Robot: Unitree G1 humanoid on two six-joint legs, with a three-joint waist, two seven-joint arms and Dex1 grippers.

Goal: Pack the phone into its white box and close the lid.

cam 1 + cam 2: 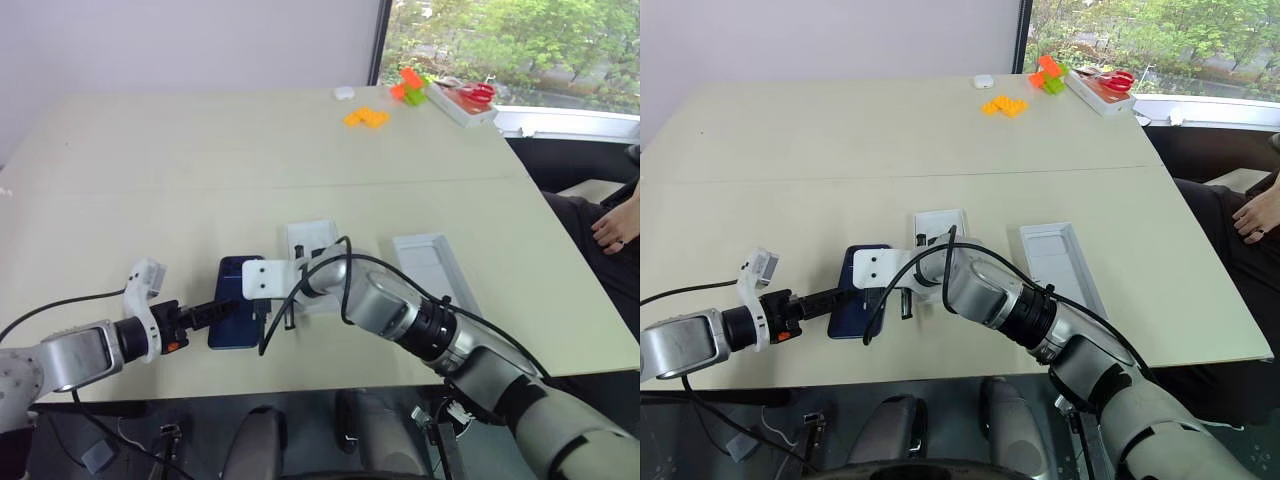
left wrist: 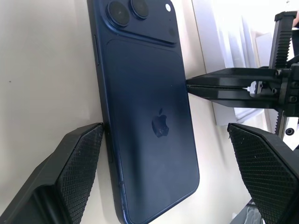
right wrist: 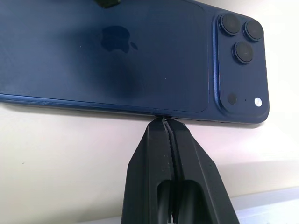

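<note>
The dark navy phone (image 1: 238, 285) lies back up on the table near the front edge, its camera cluster (image 2: 140, 11) at the far end. My left gripper (image 2: 163, 135) is open and straddles the phone's near end, with one finger (image 2: 79, 163) against its left long edge. My right gripper (image 3: 164, 121) is shut, and its tips press the phone's right long edge. The white box (image 1: 312, 238) sits just behind my right wrist, partly hidden. To its right lies the lid (image 1: 435, 268), open side up and greyish inside.
Orange blocks (image 1: 367, 117), green and orange pieces (image 1: 410, 85), a small white object (image 1: 343, 92) and a white tray with red scissors (image 1: 465, 97) sit at the far side. A person's hand (image 1: 618, 228) shows at the right edge. The table's front edge (image 1: 300, 385) is close to the phone.
</note>
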